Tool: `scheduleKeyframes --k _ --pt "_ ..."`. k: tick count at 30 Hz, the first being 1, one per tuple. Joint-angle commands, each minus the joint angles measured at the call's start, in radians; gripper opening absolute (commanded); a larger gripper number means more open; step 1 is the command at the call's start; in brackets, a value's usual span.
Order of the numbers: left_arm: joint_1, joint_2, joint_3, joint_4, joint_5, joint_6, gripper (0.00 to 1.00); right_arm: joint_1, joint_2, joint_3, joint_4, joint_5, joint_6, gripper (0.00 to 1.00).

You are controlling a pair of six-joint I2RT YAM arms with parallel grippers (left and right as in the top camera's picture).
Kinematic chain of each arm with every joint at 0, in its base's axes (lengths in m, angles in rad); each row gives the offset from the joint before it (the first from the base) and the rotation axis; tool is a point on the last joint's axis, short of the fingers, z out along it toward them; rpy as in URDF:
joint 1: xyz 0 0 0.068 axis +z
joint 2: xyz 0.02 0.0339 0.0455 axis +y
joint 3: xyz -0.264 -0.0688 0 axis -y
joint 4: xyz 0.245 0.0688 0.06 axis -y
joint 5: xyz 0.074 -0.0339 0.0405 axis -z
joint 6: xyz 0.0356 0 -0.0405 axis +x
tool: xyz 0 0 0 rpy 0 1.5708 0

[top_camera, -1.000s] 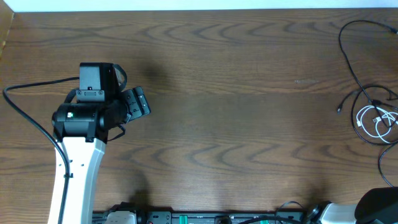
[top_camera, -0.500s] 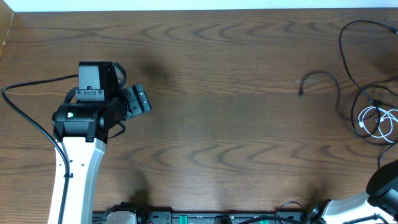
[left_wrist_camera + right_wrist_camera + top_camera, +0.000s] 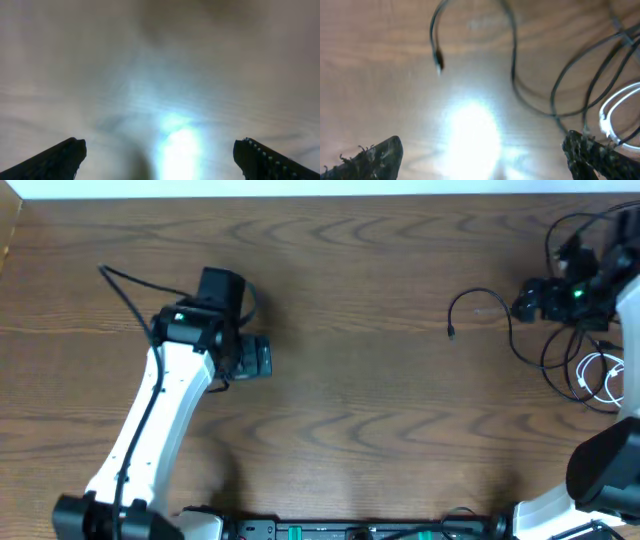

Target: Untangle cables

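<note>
Several thin cables [image 3: 547, 245] lie bunched at the right edge of the overhead frame on the wooden table [image 3: 350, 410]: black ones in loose crossing loops, with a white cord [image 3: 582, 376] coiled just below them. One black cord [image 3: 475, 292] arcs out to the left of the bunch and ends in a small plug [image 3: 438, 62] lying free on bare wood, apart from the rest. The right gripper [image 3: 482, 145] hovers over this strand with its fingers spread wide and nothing between them. The left gripper [image 3: 160, 145], well apart at the left of the overhead frame, is likewise spread and empty above bare table. These cords look light and flexible, with enough spring to hold their curves, and they probably slide easily on the smooth wood, so a tug on one strand would likely drag its neighbours along. The best hold seems to be the free black cord just behind its plug, where the thicker end would stop it slipping through. The fingers must close low against the table.
</note>
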Motion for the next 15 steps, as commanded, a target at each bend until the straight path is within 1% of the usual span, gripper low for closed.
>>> scheduleKeyframes --k 1,5,8,11,13,15 --pt "0.006 0.028 0.008 -0.082 -0.057 -0.038 0.99 0.05 -0.018 -0.004 -0.021 0.06 0.024 0.99" --pt "0.006 -0.003 0.008 -0.125 -0.037 -0.064 1.0 0.076 -0.074 -0.089 0.021 0.031 0.064 0.99" --pt "0.005 -0.083 -0.011 -0.116 -0.027 -0.063 1.0 0.099 -0.216 -0.267 0.141 0.013 0.075 0.99" --pt "0.002 -0.193 -0.053 -0.065 -0.026 -0.056 1.0 0.117 -0.373 -0.437 0.264 0.041 0.083 0.99" --pt "-0.007 -0.295 -0.104 -0.01 -0.027 -0.056 1.0 0.13 -0.503 -0.554 0.351 0.053 0.09 0.99" --pt "-0.022 -0.403 -0.165 0.048 -0.027 -0.056 1.0 0.138 -0.607 -0.63 0.406 0.054 0.098 0.99"
